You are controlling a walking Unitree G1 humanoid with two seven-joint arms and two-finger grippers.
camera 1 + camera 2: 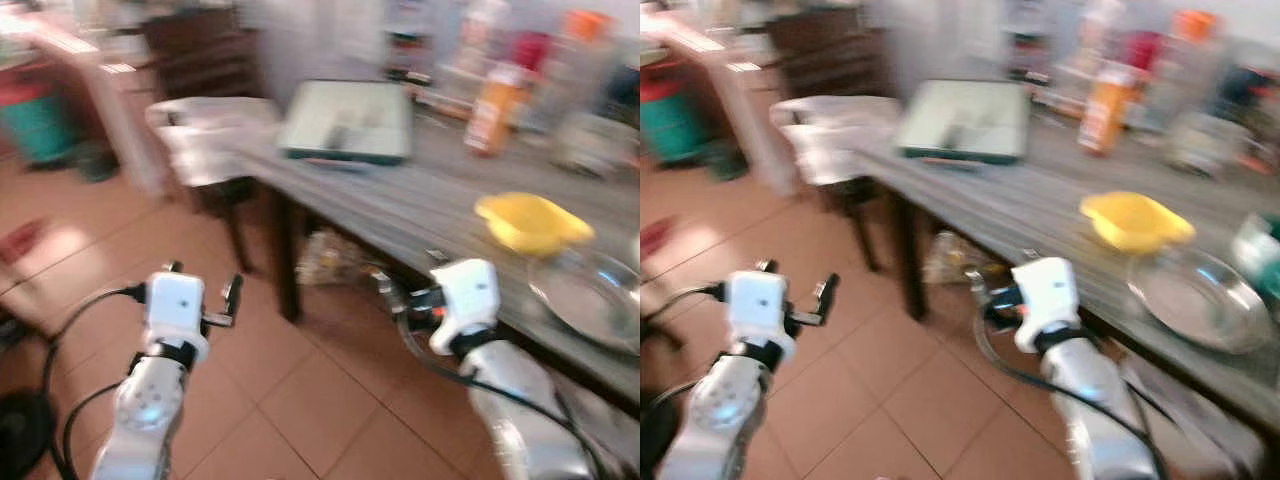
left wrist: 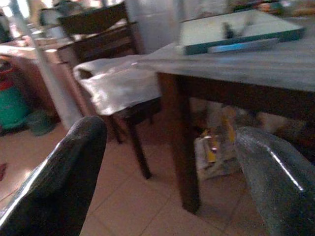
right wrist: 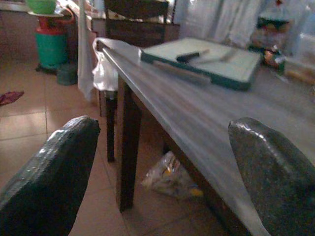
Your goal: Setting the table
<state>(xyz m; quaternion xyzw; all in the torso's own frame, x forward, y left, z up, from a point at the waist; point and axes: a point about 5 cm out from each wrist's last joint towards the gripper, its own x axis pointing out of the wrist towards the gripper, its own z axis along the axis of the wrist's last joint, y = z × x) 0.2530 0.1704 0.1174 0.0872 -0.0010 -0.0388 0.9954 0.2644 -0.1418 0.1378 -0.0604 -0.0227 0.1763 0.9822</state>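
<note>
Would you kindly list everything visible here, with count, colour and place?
Table: one, grey wood top with dark legs, right of the robot.
Tray: one, pale with teal rim, far end of the table.
Yellow bowl: one, near the table's front edge.
Glass dish: one, clear, beside the yellow bowl.
Orange bottle: one, back of the table among blurred containers.
Chair: one, dark, draped with white plastic, at the table's end.
Bag: one, under the table on the floor.
Left gripper: black fingers open, over the floor.
Right gripper: fingers open, at the table's edge.
</note>
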